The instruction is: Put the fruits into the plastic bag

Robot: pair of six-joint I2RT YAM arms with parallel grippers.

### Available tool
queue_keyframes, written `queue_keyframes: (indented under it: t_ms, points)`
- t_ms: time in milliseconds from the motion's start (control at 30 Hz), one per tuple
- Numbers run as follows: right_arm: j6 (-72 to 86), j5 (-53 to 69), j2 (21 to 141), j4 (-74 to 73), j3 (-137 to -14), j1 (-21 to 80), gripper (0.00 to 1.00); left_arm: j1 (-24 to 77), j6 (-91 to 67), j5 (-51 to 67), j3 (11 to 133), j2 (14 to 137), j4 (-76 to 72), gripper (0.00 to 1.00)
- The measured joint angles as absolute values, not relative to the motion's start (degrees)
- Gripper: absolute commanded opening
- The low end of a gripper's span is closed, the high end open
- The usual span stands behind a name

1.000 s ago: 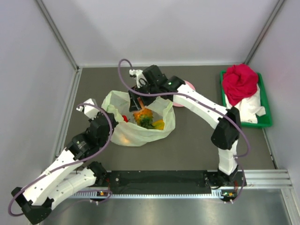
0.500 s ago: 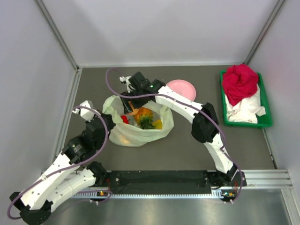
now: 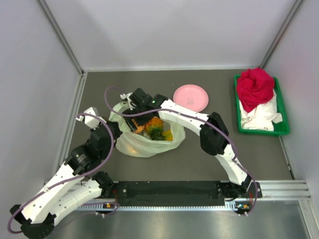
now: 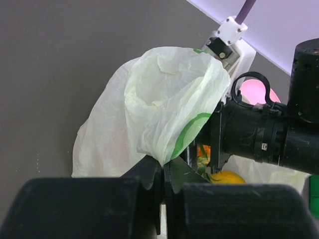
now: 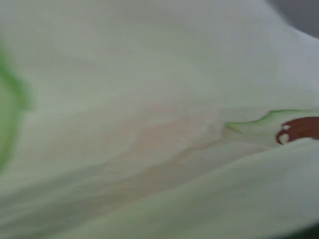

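Observation:
The pale-green plastic bag lies open at the table's left centre. Inside it I see the orange pineapple with green crown and a yellow mango-like fruit; another orange fruit shows through the bag's wall. My left gripper is shut on the bag's left rim and holds it up. My right gripper reaches down into the bag's left side; its fingers are hidden. The right wrist view shows only blurred bag plastic and a red patch.
A round pink plate lies behind and right of the bag. A green tray with a red cloth bundle and white cloth stands at the right wall. The right arm spans over the bag's far edge.
My right arm has swung left and lowered its gripper into the bag's left side, uncovering the pink plate. The red fruit seen earlier is now hidden. The left gripper still holds the rim.

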State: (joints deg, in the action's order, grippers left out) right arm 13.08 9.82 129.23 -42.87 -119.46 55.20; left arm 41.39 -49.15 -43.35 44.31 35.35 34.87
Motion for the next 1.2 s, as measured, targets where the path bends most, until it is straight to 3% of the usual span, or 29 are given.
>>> queue_keyframes:
  t_ms: [167,433,967,1200]
  points:
    - [13.1,10.15,129.23,-42.87,-119.24,55.75,0.79,41.36,-49.17,-43.38,44.31,34.72,34.94,0.0]
    - [13.15,10.76,129.16,-42.85,-119.24,55.72,0.9,41.36,-49.56,-43.79,44.29,32.91,36.21,0.0]
    - [13.89,12.16,124.33,-41.43,-119.02,55.7,0.89,41.36,-50.06,-44.45,44.29,32.1,36.95,0.0]
    - [14.15,11.09,116.44,-40.21,-111.81,55.7,0.88,41.36,-50.15,-44.86,44.29,31.86,37.32,0.0]
